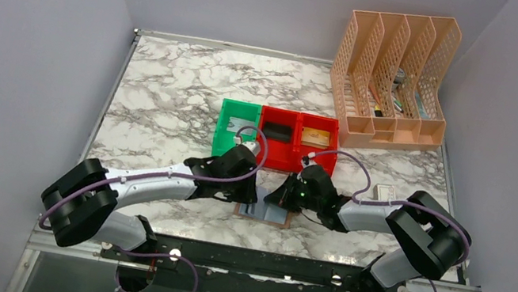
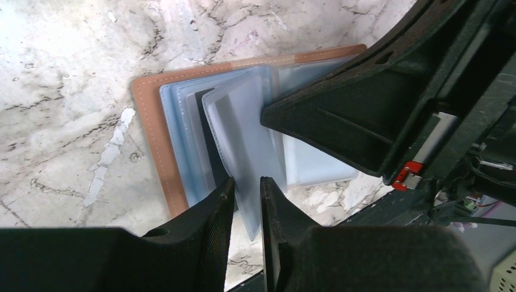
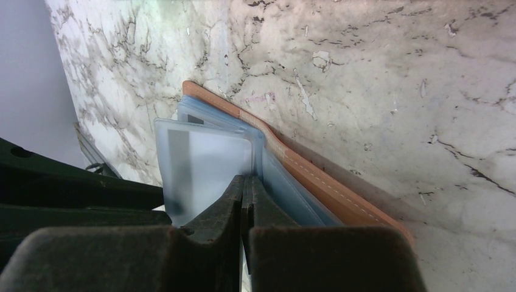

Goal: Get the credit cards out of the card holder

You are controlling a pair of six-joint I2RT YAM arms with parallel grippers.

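The card holder lies open on the marble between both grippers, brown cover down, pale blue sleeves fanned up. One clear sleeve stands raised. My left gripper is open by a narrow gap, and that sleeve's lower edge passes between its fingers. My right gripper is shut on the same sleeve's far edge; its black fingers show in the left wrist view. A dark credit card shows as a strip behind the raised sleeve. A gold card lies in the right red bin.
A green bin and two red bins stand in a row just beyond the grippers. A peach file organizer stands at the back right. A small white box lies by the right arm.
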